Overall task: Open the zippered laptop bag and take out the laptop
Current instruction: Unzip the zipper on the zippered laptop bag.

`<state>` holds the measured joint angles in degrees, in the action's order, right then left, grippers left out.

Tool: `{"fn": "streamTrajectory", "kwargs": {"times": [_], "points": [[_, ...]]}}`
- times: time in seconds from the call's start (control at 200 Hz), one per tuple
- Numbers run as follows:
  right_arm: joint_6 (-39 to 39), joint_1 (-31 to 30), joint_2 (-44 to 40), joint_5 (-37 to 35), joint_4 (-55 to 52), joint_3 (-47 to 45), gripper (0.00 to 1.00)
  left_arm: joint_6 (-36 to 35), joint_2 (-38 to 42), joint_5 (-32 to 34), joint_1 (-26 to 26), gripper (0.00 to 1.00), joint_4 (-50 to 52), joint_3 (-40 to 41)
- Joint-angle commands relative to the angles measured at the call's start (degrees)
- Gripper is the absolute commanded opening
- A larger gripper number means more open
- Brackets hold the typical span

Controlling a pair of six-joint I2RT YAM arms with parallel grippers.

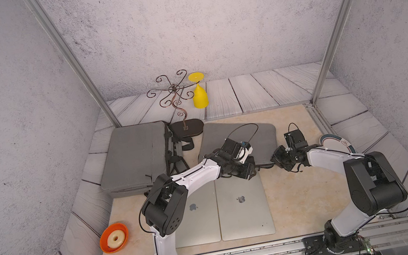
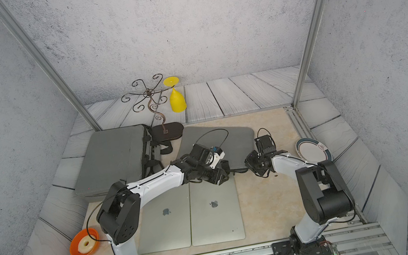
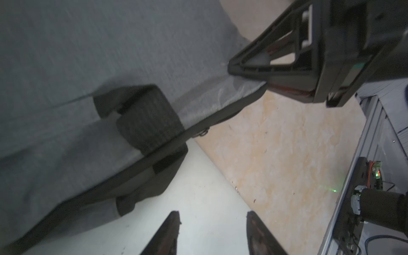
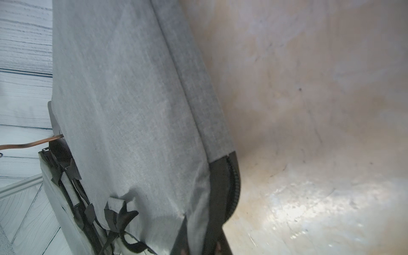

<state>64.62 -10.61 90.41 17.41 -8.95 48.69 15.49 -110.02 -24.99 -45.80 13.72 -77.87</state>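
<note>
Far left: orange bowl (image 1: 104, 246) with a donut in it. Behind it, a big grey bag (image 1: 134, 157), wire stand (image 1: 191, 127) and an upturned yellow glass (image 1: 200, 97). Centre of the worktop (image 1: 294, 197): two closed silver laptops (image 1: 242, 206) side by side. Left gripper (image 3: 213, 214) hangs over the right laptop's far edge, fingers apart, nothing between them. Laptop bag (image 1: 264, 137) lies flat just behind the laptops, handle overlapping that edge; can't tell whether the zip is open. Right gripper (image 1: 274, 161) is clamped on the bag's near right corner. Plate (image 1: 336, 143) far right.
</note>
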Motion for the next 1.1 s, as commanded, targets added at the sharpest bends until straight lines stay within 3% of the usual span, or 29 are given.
{"fn": "streamTrajectory", "kwargs": {"times": [0.0,0.365,0.761,1.096], "points": [[1.03,-0.13,-3.5,2.82,2.06,2.11,0.08,1.09,-1.85,-1.77,-0.67,0.51,-7.2,0.37],[3.7,-0.02,-5.64,4.31,0.98,4.52,0.06,-0.01,-6.78,-0.17,-1.83,0.48,-10.83,-0.97],[6.53,-0.01,-8.01,4.58,-0.37,5.19,0.04,0.42,-7.65,6.12,-1.9,0.47,-19.98,0.26],[8.25,-0.19,-9.16,5.09,-0.84,4.93,0.04,0.72,-9.1,11.57,-2.1,0.45,-19.69,-3.46]]}}
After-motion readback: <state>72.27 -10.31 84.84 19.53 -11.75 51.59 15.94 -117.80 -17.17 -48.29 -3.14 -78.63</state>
